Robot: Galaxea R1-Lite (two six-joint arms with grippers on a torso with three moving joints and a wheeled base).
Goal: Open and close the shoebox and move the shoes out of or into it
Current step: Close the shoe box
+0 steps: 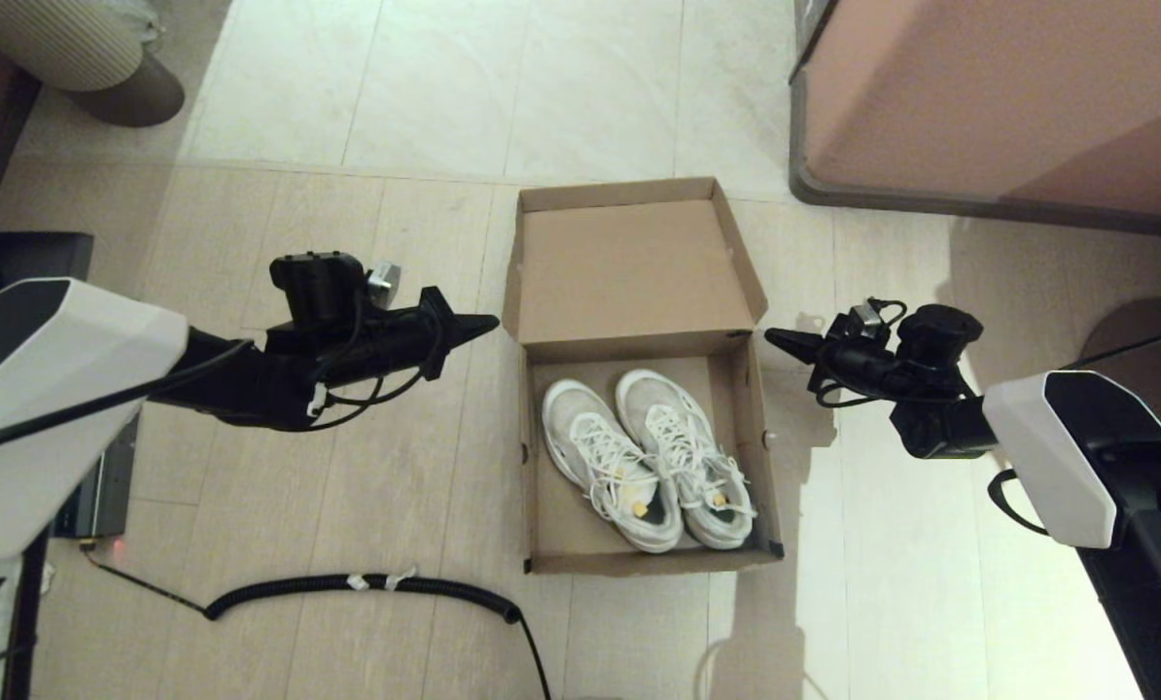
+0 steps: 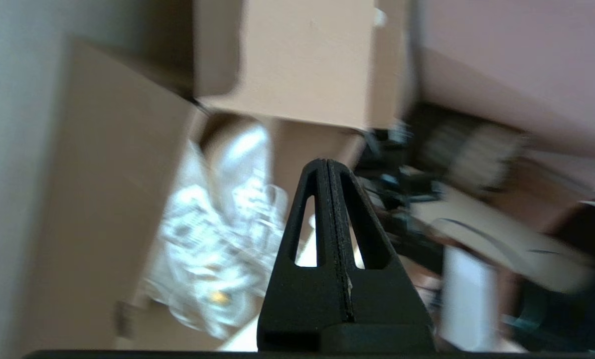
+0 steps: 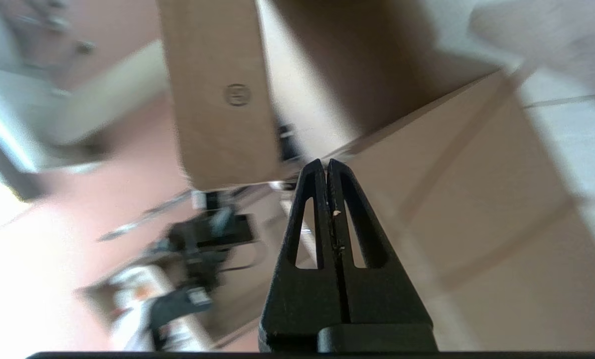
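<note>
Shoes [image 1: 650, 457] inside open shoebox [image 1: 542, 506]

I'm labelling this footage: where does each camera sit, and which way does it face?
Head: high on the robot, looking down at the open shoebox, the shoes, both arms.
Left wrist: behind the shut left gripper, facing box and shoes.
Right wrist: behind the shut right gripper, facing the box's outside.
All share the shoebox.

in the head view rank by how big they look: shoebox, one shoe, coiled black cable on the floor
1. shoebox, lid open
2. coiled black cable: longer than a shoe, but thin
3. one shoe; both shoes look alike in size
</note>
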